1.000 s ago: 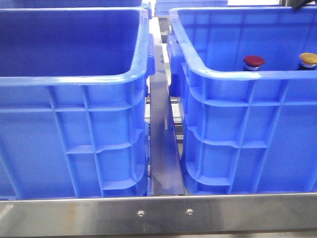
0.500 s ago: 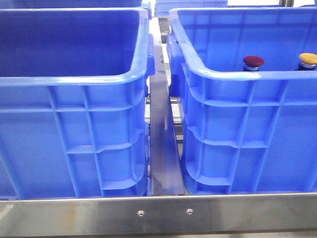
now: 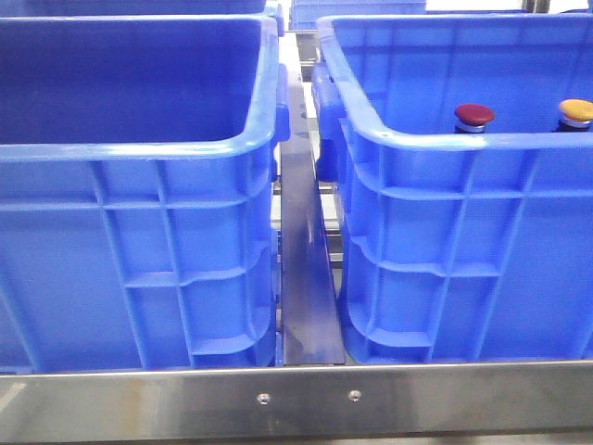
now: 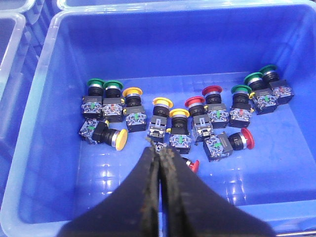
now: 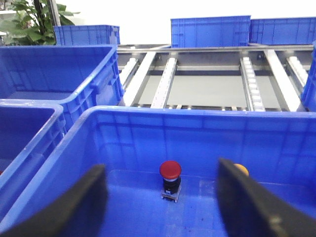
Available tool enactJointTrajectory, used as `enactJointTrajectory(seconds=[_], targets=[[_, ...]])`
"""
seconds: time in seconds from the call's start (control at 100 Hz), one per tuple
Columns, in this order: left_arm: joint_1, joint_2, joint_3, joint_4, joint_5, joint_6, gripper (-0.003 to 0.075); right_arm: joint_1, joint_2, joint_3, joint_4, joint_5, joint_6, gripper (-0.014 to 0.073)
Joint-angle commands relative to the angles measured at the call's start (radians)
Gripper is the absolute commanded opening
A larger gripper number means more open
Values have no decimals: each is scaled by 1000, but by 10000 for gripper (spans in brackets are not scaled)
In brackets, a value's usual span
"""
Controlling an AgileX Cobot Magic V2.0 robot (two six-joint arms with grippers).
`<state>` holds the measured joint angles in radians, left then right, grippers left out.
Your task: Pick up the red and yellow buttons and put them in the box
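Observation:
In the front view a dark red button and a yellow button stand upright inside the right blue box; no gripper shows there. The right wrist view looks into this box. My right gripper is open above its near side and holds nothing. The red button stands between the fingers' lines of sight, farther in. The yellow button peeks out behind one finger. My left gripper is shut with nothing in it, above a blue bin of loose red, yellow and green buttons.
A second blue crate stands left of the box, with a steel rail between them. A steel frame bar runs along the front. More blue crates and a roller conveyor lie beyond.
A dark arm part at the front view's top right corner has left the picture. Both buttons in the box stay where they were.

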<state>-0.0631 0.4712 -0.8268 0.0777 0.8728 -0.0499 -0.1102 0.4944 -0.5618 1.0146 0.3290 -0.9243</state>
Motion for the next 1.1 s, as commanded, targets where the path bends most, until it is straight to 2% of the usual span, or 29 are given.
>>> enactJointTrajectory(seconds=[0.0, 0.22, 1.09], targets=[[0, 8, -27, -5, -72, -8, -19, -2, -9, -24, 17, -37, -9, 297], [0, 8, -27, -5, -72, -5, -19, -2, -9, -24, 18, -37, -9, -111], [0, 8, -27, -5, -72, -5, -19, -2, -9, -23, 21, -34, -9, -105]])
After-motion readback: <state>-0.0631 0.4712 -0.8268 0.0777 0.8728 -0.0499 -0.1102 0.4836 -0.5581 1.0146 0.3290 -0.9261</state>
